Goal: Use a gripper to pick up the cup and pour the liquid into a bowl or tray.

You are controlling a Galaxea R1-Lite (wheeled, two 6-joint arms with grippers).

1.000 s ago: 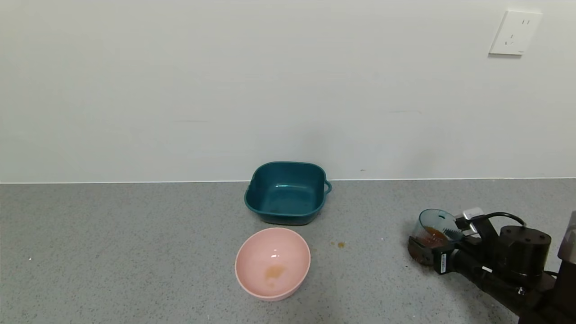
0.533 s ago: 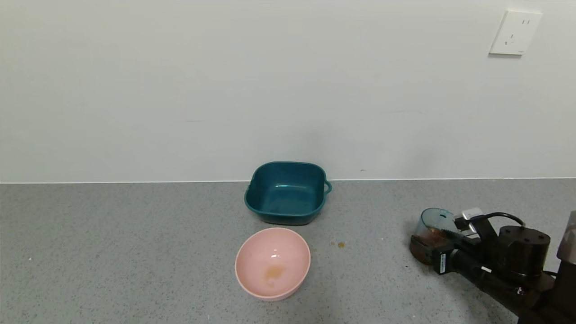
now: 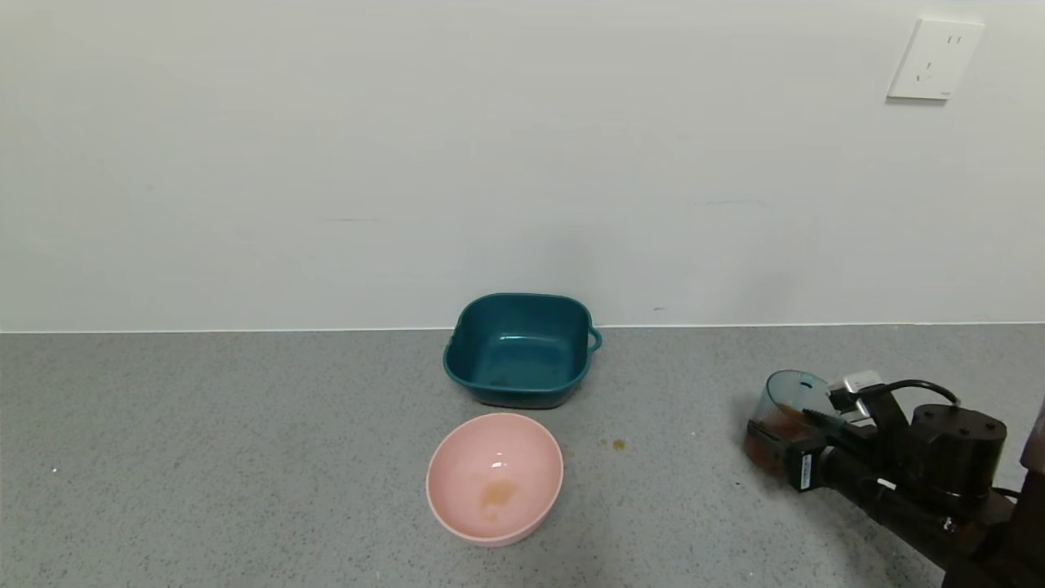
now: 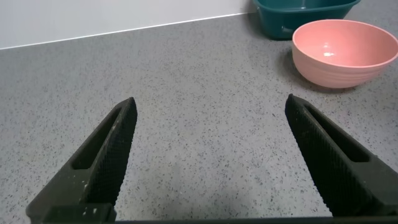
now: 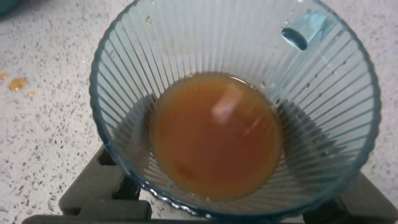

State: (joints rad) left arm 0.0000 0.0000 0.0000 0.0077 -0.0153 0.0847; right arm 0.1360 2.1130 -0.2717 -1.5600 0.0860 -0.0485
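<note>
The ribbed blue-grey cup point(image 3: 789, 395) stands about upright at the right of the grey counter, with orange-brown liquid point(image 3: 777, 425) in its lower part. My right gripper point(image 3: 788, 434) is shut on the cup, one finger on each side near its base. In the right wrist view I look down into the cup point(image 5: 124, 62) at the liquid point(image 5: 214, 134), with the right gripper point(image 5: 230, 190) under it. The dark teal basin point(image 3: 522, 299) sits by the wall, well to the left of the cup. My left gripper point(image 4: 210, 99) is open and empty low over bare counter.
A pale pink bowl point(image 3: 457, 457) with a small orange stain stands in front of the basin; it also shows in the left wrist view point(image 4: 345, 53). Small orange drops point(image 3: 618, 443) lie on the counter between bowl and cup. A wall socket point(image 3: 935, 60) is at the upper right.
The cup is about as upright as before in my right gripper, which has risen slightly. The basin and pink bowl have not moved.
</note>
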